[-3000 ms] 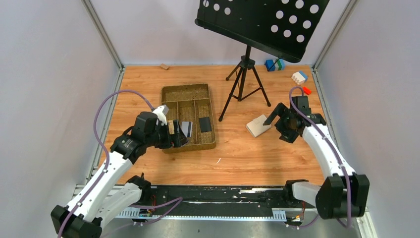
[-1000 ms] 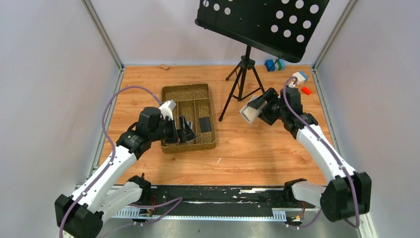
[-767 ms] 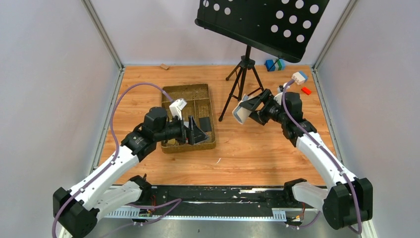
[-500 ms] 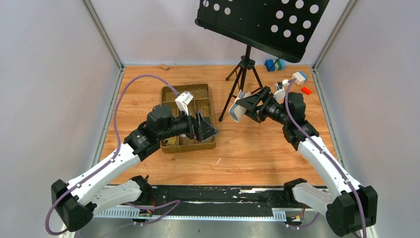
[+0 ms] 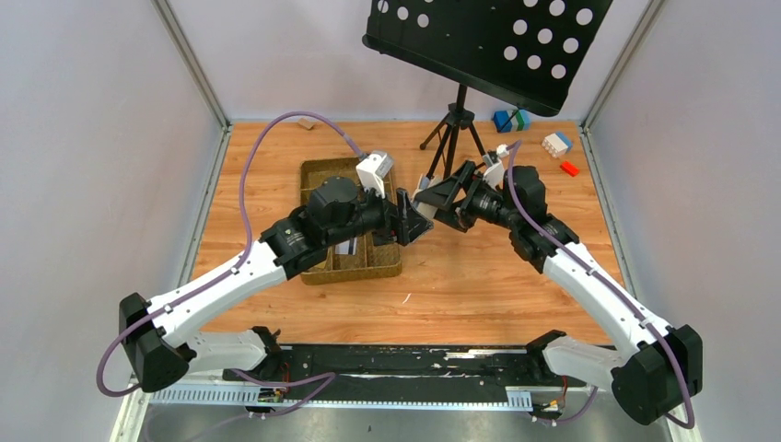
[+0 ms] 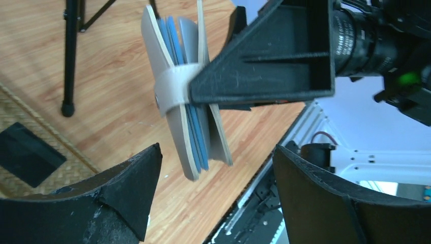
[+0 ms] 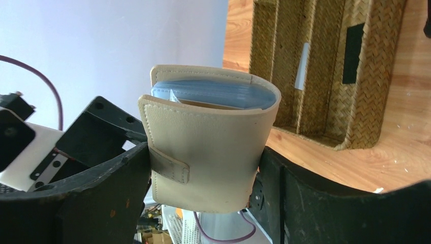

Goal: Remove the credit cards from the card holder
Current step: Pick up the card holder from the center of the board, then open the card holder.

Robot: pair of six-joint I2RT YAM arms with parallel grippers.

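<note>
My right gripper (image 7: 205, 152) is shut on the cream-beige card holder (image 7: 208, 137) and holds it in the air, right of the tray, closure tab strapped across, light blue sleeves showing at its open edge. It also shows in the top view (image 5: 429, 197). My left gripper (image 6: 217, 150) is open, and the lower end of the card holder (image 6: 185, 101) hangs between its fingertips without touching. A black card (image 7: 353, 53) and a silver-grey card (image 7: 303, 58) lie in the woven tray (image 5: 332, 167). Part of a yellow card shows there too.
A music stand's tripod (image 5: 451, 147) stands just behind the meeting grippers, its black desk (image 5: 488, 41) overhead. Toy blocks (image 5: 556, 143) sit at the back right corner. Walls close in both sides.
My right gripper lifted the card holder off the table and carried it left. My left gripper came out of the tray and swung right, open, up to the holder.
</note>
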